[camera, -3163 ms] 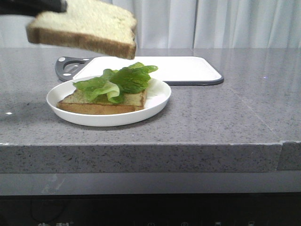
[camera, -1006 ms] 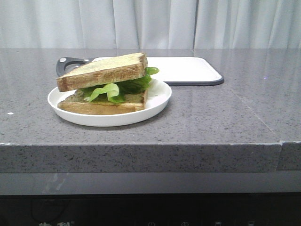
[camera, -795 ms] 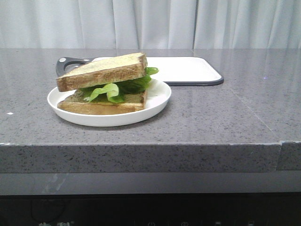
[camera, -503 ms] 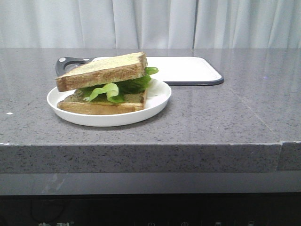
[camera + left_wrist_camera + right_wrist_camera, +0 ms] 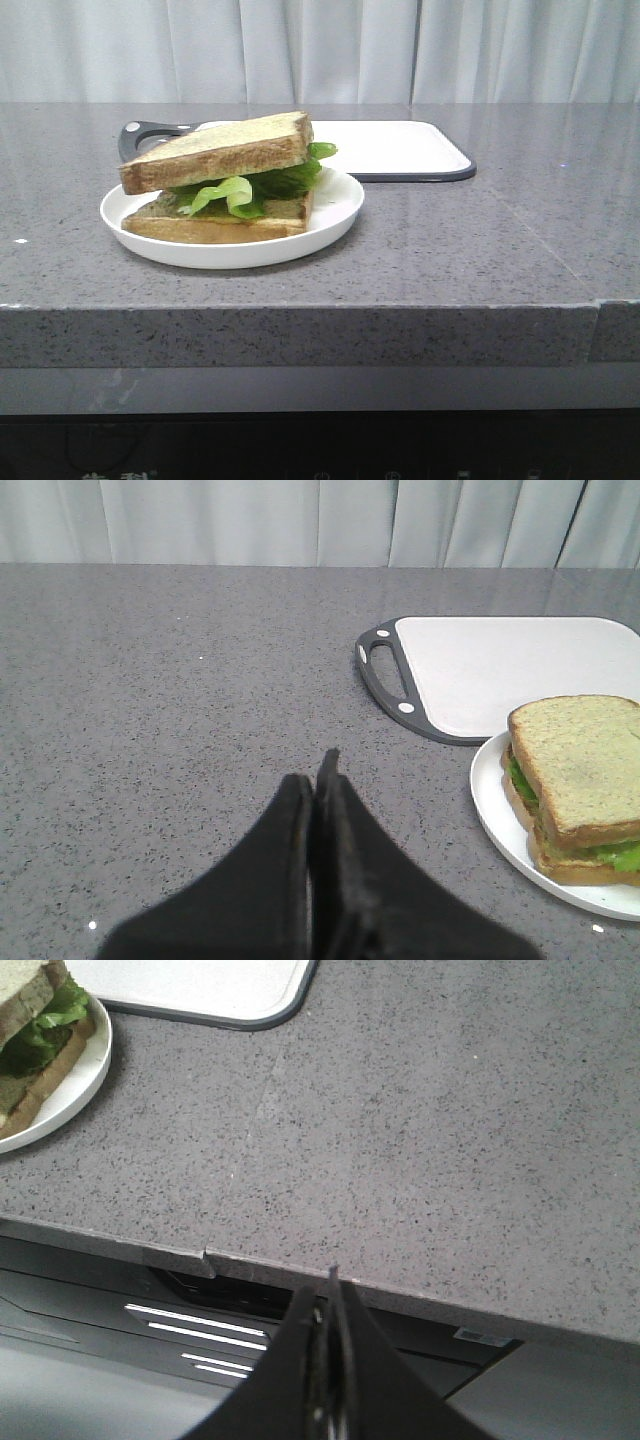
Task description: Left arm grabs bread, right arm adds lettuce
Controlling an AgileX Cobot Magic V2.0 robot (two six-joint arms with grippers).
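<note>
1. altogether there are two bread slices: the top bread [image 5: 222, 150] lies tilted on the lettuce [image 5: 245, 187], and a lower slice [image 5: 215, 222] lies flat on the white plate [image 5: 335, 215].
2. one plate, one white cutting board [image 5: 385, 145] with a dark grey handle behind it, one grey speckled worktop [image 5: 450, 250] carrying both. the plate stands just in front of the board.
3. one lettuce layer, sandwiched between the slices, its ruffled edges poking out at the front and at the right end.
4. in the front view neither arm shows; the board's handle is half hidden behind the sandwich.
5. in the left wrist view the plate [image 5: 500, 815] and sandwich are cut off by the frame edge; only a strip of green shows under the top bread [image 5: 580, 765]. the whole board handle [image 5: 385, 675] is visible there.
6. in the right wrist view only a corner of the plate [image 5: 60, 1090], bread and lettuce [image 5: 45, 1025] shows; the board [image 5: 200, 985] is cropped too.
7. the left tool [image 5: 315, 790] has its two broad black fingers pressed together, holding nothing, high over bare worktop, well apart from the plate.
8. the right tool [image 5: 325, 1305] is likewise pressed together and empty, pointing down beyond the worktop's front edge, well away from the sandwich.
</note>
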